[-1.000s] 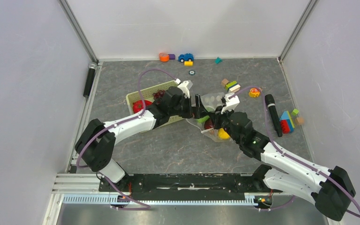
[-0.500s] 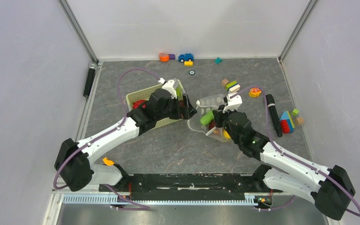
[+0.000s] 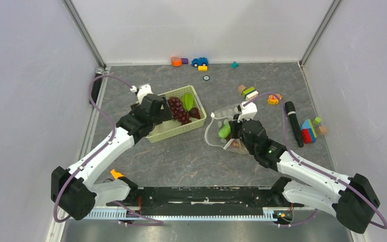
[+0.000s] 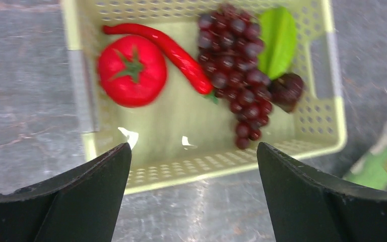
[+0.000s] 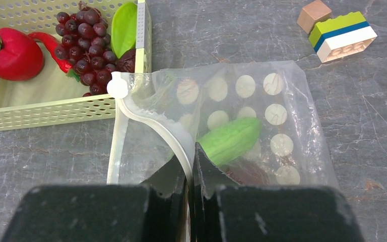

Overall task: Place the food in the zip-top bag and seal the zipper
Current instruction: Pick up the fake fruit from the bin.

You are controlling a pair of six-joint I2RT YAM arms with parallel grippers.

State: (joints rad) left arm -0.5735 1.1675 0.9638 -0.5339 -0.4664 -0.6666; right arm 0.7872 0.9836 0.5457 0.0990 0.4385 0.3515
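Currently five pieces are lying in the basket (image 4: 84, 96), upper frame: one tomato (image 4: 132, 70), one chili (image 4: 177, 53), one grape bunch (image 4: 237, 65), one leaf (image 4: 278, 43), one dark brown piece (image 4: 287, 89). Left gripper (image 4: 192, 151) is hanging above, spread wide. Right gripper (image 5: 191, 161) is pinching the zipper (image 5: 153, 128) of the zip-top bag (image 5: 302, 126), frame centre; its one cucumber (image 5: 230, 141) is slanting lower-left to upper-right.

Left wrist view cuts off the blurred zip-top bag (image 4: 384, 157).
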